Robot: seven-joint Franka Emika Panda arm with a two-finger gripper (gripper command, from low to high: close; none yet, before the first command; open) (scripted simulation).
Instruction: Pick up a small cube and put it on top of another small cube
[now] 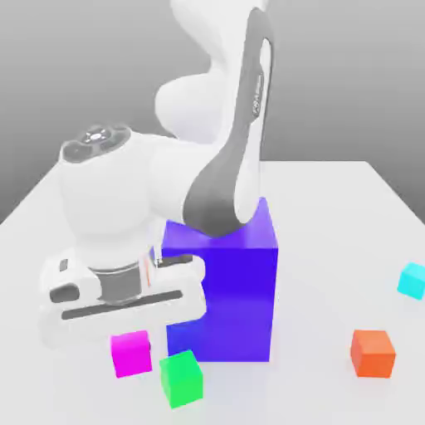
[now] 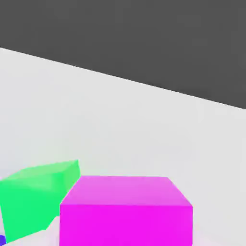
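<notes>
Stacking is not yet done: the magenta cube [image 1: 131,353], seemingly clamped by shut jaws, is beside the green cube [image 1: 181,378] near the table's [image 1: 332,249] front edge.

A white table [image 1: 332,207] stands before a plain grey backdrop [image 1: 83,66].

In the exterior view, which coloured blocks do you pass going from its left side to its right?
Small magenta cube → small green cube → big blue block → small orange cube → small cyan cube.
</notes>
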